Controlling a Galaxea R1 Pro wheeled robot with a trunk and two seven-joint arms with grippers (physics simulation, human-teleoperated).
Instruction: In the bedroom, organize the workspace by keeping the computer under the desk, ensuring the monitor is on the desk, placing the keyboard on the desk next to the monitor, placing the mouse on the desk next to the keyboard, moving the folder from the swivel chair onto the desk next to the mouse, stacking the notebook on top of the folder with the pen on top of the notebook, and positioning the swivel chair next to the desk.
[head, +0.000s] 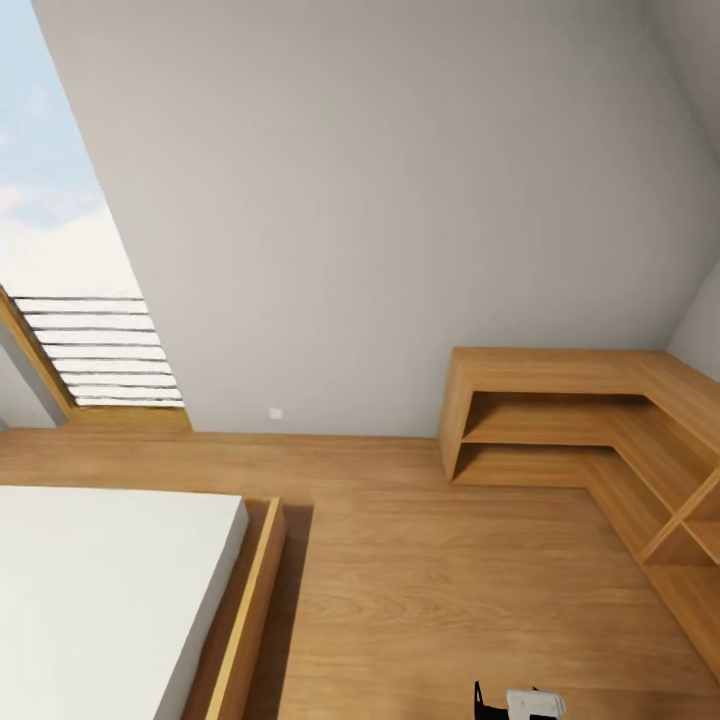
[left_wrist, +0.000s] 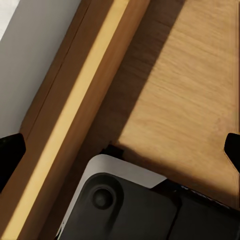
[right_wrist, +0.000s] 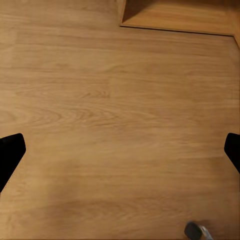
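Facing a sloped pale grey wall (head: 380, 200) of the attic bedroom, with warm wood plank floor (head: 420, 560) ahead and none of the workspace items in front of the head camera, so the robot looks to be in transit or searching. Low white-topped bed with a light wood frame (head: 250, 600) sits close on the left; an L-shaped light wood open shelf unit (head: 560, 410) runs along the right corner; a slatted skylight opening (head: 100, 350) is at far left. Left claw (left_wrist: 120, 145) has its dark fingertips (left_wrist: 10, 150) spread wide, nothing between them, hanging over the bed frame edge next to the robot's grey-and-black base (left_wrist: 125, 205). Right claw (right_wrist: 120, 150) is likewise spread and empty over bare floor, with a small grey caster-like part (right_wrist: 197, 231) at the frame edge. Risks, as I judge them: base is tight against the bed frame, so a left turn could clip it; swinging right could catch the shelf unit. Wooden shelf could also be mistaken for the black table.
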